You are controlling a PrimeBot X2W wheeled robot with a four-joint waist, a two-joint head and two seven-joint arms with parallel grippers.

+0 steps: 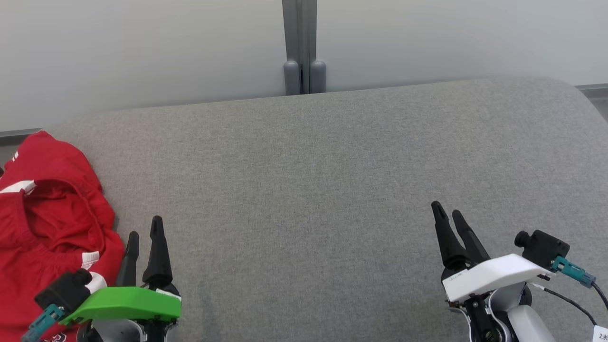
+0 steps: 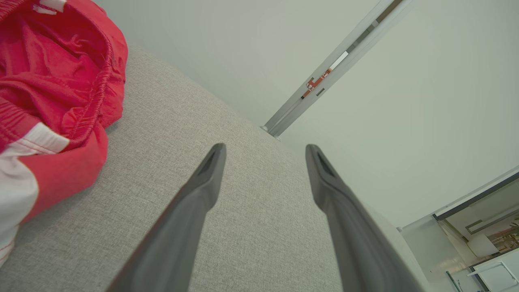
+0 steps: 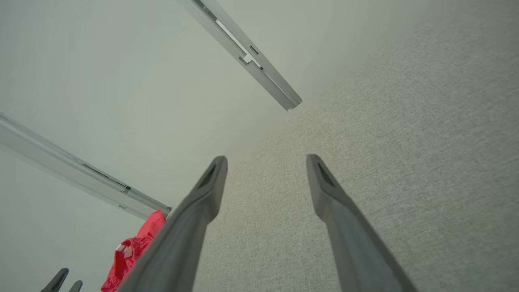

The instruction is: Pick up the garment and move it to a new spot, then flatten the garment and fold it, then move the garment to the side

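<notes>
Crumpled red garment (image 1: 47, 213) lies at the left of the grey counter (image 1: 308, 166); the left wrist view reveals its elastic waistband (image 2: 101, 81). Jaws of left gripper (image 1: 145, 227) and right gripper (image 1: 447, 209) gape wide, empty.

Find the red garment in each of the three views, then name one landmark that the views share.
Head view: the red garment lies crumpled at the left edge, on the grey surface.
Left wrist view: the garment sits in the upper left corner.
Right wrist view: the garment is small, at the lower left.
Shared landmark: the grey wall post, which meets the surface's far edge.
</notes>
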